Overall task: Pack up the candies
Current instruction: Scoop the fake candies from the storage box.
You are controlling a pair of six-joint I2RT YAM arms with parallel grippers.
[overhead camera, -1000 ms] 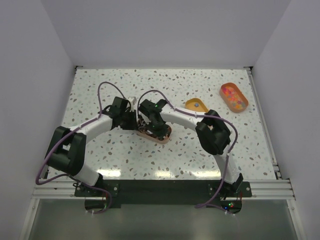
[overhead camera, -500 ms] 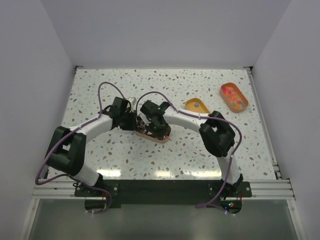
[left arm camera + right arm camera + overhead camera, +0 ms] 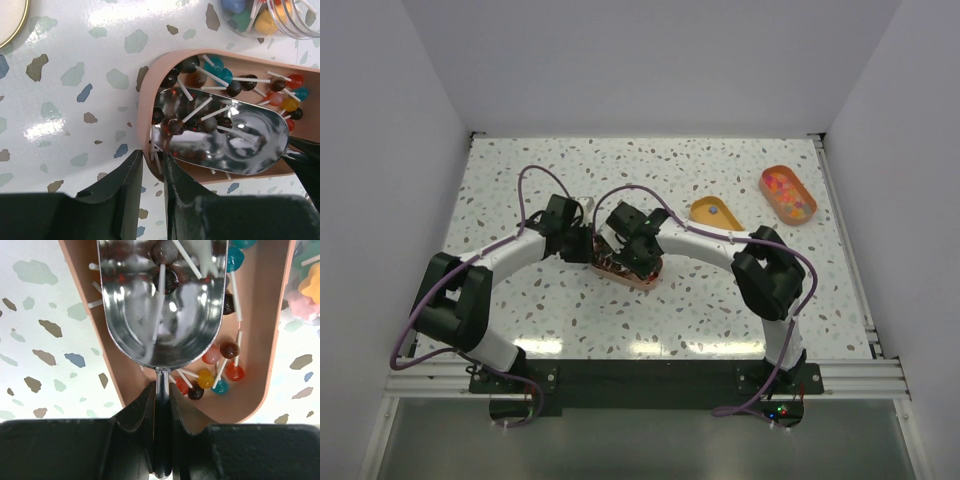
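Swinging the right elbow (image 3: 772, 282) out toward 4 o'clock, digging the metal scoop (image 3: 195, 315) through the pink tray (image 3: 145, 95). Pinching its handle with the right gripper (image 3: 161, 405), clamping the tray rim with the left gripper (image 3: 152, 161). Bagging a few lollipops (image 3: 192, 125) already, leaving more at the scoop's 1 o'clock.

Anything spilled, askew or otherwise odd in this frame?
Nothing lies spilled on the table. The right gripper holds a metal scoop carrying a few lollipops over the pink tray, whose rim the left gripper pinches. Only oddity: some lollipop sticks ride up the tray's wall beside the scoop.
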